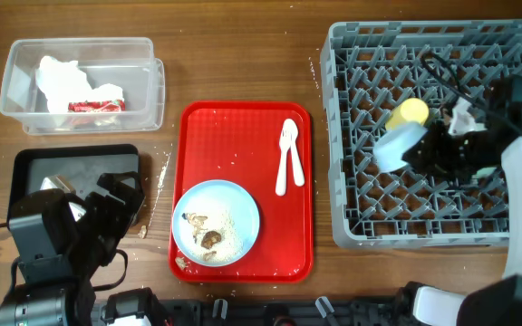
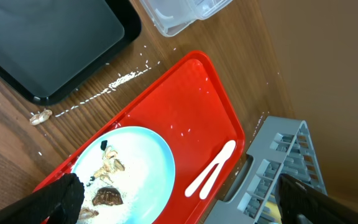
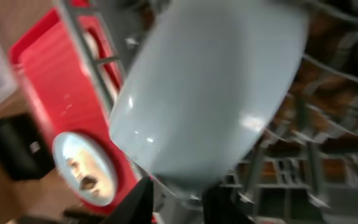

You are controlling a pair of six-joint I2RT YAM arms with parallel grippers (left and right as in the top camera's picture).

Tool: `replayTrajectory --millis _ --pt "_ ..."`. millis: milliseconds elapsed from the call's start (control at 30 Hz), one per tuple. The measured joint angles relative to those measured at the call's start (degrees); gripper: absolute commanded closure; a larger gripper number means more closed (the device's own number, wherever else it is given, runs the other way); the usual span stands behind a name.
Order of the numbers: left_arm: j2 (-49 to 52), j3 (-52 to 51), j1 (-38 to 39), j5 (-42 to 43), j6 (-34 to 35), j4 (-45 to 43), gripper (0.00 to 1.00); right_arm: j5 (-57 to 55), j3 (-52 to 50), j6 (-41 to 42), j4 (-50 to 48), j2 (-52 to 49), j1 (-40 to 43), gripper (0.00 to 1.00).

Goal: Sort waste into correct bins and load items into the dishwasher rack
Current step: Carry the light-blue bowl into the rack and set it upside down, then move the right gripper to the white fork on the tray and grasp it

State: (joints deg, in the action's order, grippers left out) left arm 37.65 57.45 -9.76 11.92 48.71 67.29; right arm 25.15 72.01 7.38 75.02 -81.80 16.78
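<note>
- Already the crumpled tissue [image 1: 57, 77] and the red-and-white wrapper [image 1: 93, 105] lie in the clear box [image 1: 152, 81], so you can count the paper waste as sorted.
- Your right tool [image 3: 180, 198] is pinching the light blue bowl [image 1: 393, 145] by its rim. It holds it tilted over the dishwasher rack [image 1: 344, 231], just beside the yellow-green cup [image 1: 408, 111] among the pegs. The bowl looks not yet set down.
- Left for you: the light blue plate [image 1: 234, 204] on the red tray [image 1: 234, 136] carries food scraps [image 1: 208, 237], which probably belong in the black tray [image 1: 71, 163]. One crumb [image 2: 40, 116] lies on the tabletop [image 1: 243, 54] by that tray.
- The white spoon [image 1: 286, 154] lies beside the plate, unloaded.
- Your left tool [image 2: 179, 193] hangs spread and empty near the black tray.
- A pale green dish can be partly made out in the rack under your right tool.
</note>
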Motion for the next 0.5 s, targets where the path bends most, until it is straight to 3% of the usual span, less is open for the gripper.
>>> replayTrajectory --millis 67,167,333,500 --pt "0.00 0.00 0.00 0.00 -0.02 0.00 0.00 -5.16 0.00 3.08 1.03 4.48 0.00 0.47" --pt "0.00 0.00 0.00 0.00 0.00 0.00 0.00 -10.56 0.00 6.03 1.33 9.60 0.00 0.48" --pt "0.00 0.00 0.00 0.00 -0.02 0.00 0.00 -12.17 0.00 8.17 -1.49 12.33 -0.04 0.69" --pt "0.00 0.00 0.00 0.00 -0.02 0.00 0.00 -6.80 0.00 6.40 -5.09 12.33 -4.31 0.59"
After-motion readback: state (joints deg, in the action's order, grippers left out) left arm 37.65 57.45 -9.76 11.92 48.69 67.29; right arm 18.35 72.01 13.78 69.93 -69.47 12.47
